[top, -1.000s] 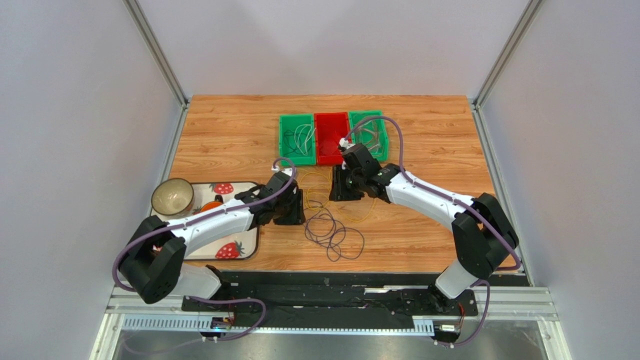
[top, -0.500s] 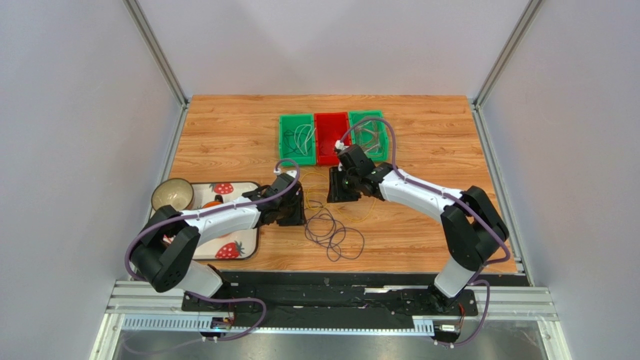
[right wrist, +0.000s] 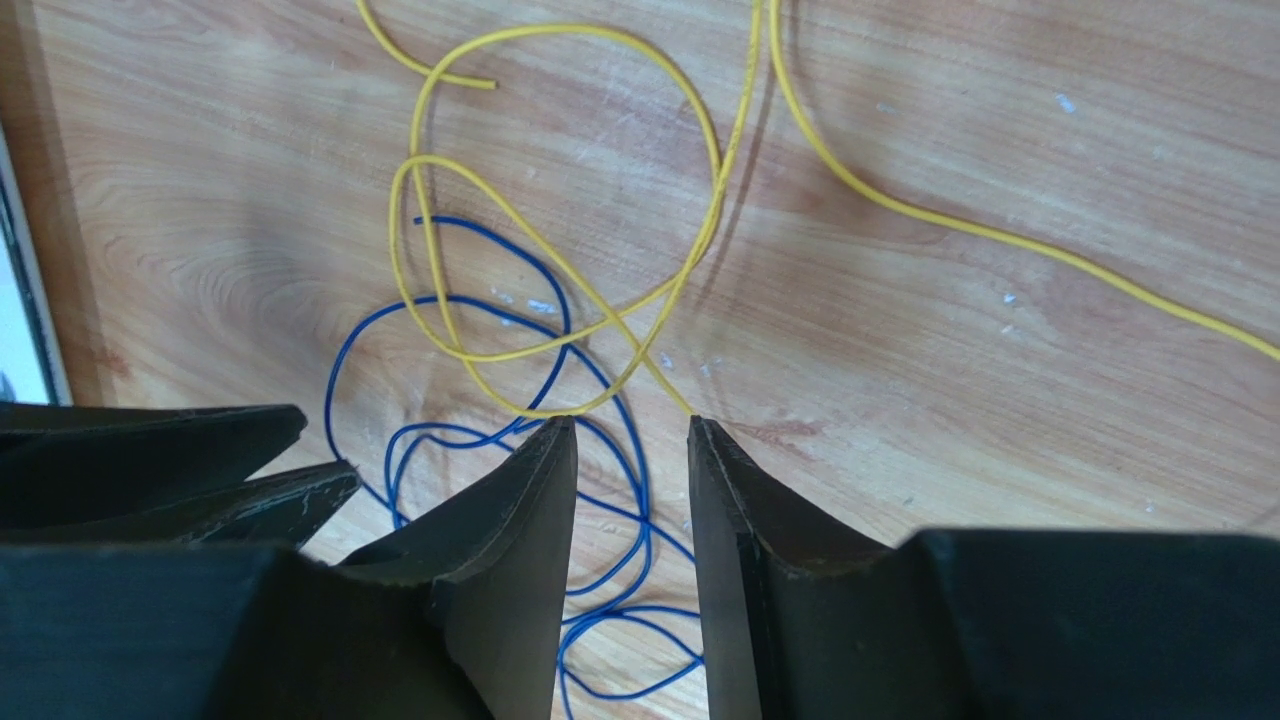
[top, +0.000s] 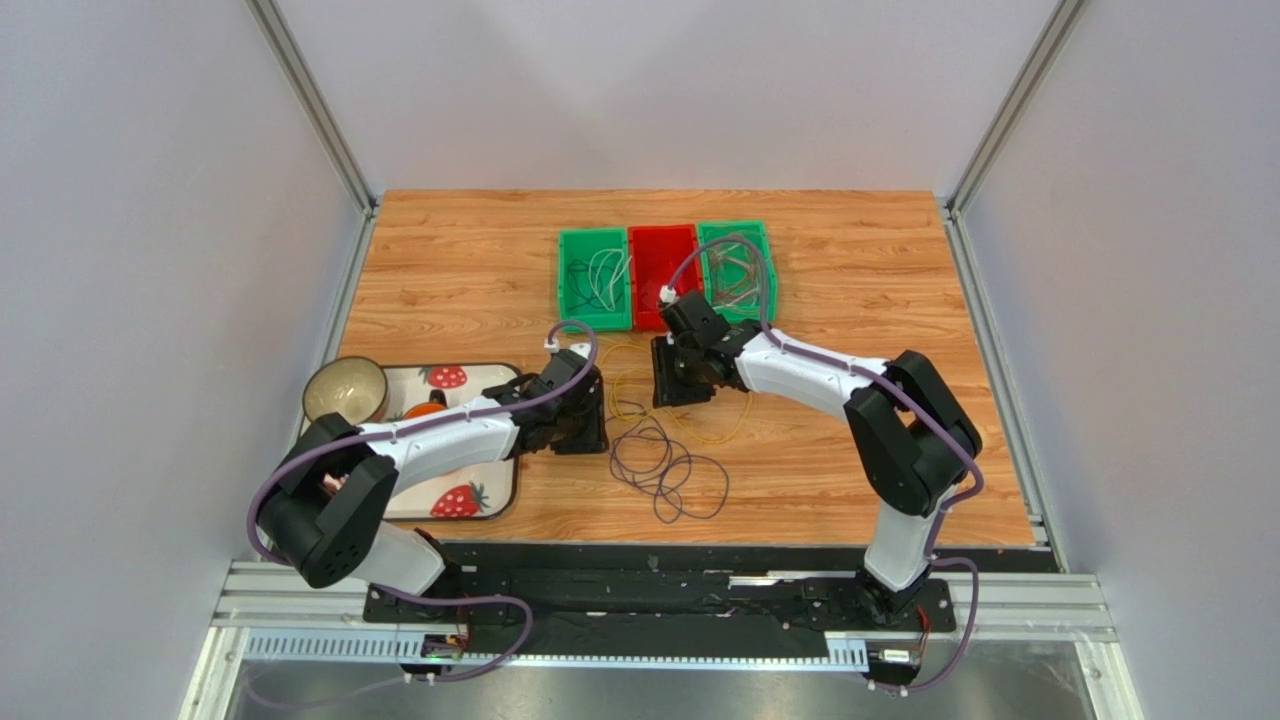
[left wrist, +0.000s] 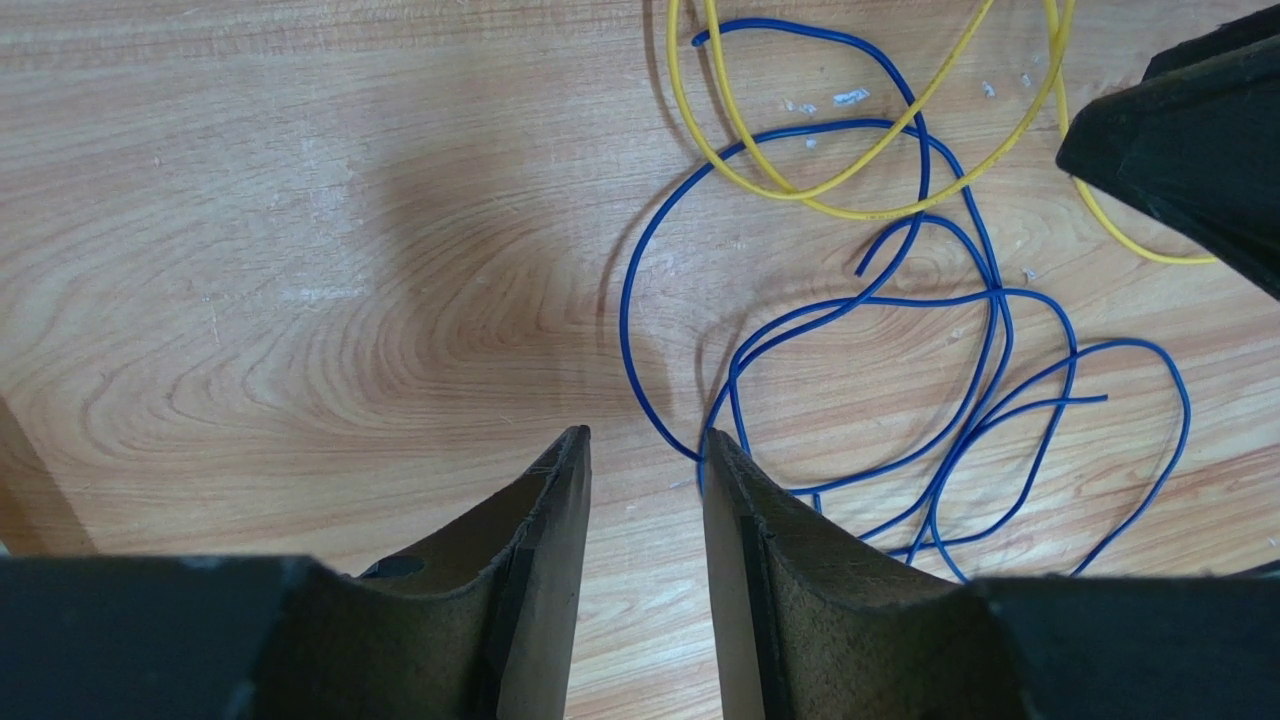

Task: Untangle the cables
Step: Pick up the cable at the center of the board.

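Note:
A dark cable (top: 664,465), purple from above and blue in the wrist views (left wrist: 625,308) (right wrist: 642,480), lies in loose loops on the wood. A yellow cable (top: 625,399) (left wrist: 857,215) (right wrist: 977,233) crosses over its far end. My left gripper (top: 583,428) (left wrist: 646,450) is open and empty, low over the table; its right fingertip sits on the edge of the blue loops. My right gripper (top: 675,378) (right wrist: 631,435) is open and empty, its tips at the spot where yellow and blue cross. The two grippers face each other across the tangle.
Three bins stand behind the tangle: a green one (top: 571,285) holding thin wires, a red one (top: 661,293), and another green one (top: 756,248). A strawberry tray (top: 451,495) with a bowl (top: 346,393) lies at the left.
My right arm has swung its elbow left and its gripper has moved slightly left and toward the front. My left arm's base link has turned; its gripper stays at the tangle's left edge.

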Tool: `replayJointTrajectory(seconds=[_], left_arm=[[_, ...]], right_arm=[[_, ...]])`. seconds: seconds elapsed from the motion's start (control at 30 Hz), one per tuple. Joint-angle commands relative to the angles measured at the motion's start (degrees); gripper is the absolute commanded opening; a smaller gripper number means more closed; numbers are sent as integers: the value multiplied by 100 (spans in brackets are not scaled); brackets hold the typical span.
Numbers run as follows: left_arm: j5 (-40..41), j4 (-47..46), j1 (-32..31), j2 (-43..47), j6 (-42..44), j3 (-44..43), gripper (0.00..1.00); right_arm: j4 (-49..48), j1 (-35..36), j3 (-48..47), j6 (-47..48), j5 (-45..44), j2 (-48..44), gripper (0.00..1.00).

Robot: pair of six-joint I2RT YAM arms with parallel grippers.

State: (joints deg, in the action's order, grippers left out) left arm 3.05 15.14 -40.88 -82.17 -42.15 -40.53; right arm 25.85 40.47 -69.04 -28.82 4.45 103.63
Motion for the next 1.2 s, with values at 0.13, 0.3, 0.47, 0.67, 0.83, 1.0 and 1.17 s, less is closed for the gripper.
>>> replayJointTrajectory(seconds=[0.13,0.3,0.47,0.67,0.83,1.0,1.17], left_arm=[[38,-142,-34,184,-13,72,42],[20,-142,-25,175,-4,81,41],[47,-116,-25,210,-12,107,41],[64,-107,-34,254,-13,142,41],[38,-125,-25,245,-13,133,41],[73,-90,-25,307,-21,142,41],[91,-20,-25,456,-12,125,41]], right_arm=[[-71,66,294,236,-445,-177,38],[-27,128,198,333,-735,-28,37],[26,181,-39,447,-744,148,37],[35,312,-250,526,-822,376,38],[-44,356,-330,544,-893,509,32],[-53,374,-339,561,-937,439,0],[78,374,-391,579,-946,-26,0]])
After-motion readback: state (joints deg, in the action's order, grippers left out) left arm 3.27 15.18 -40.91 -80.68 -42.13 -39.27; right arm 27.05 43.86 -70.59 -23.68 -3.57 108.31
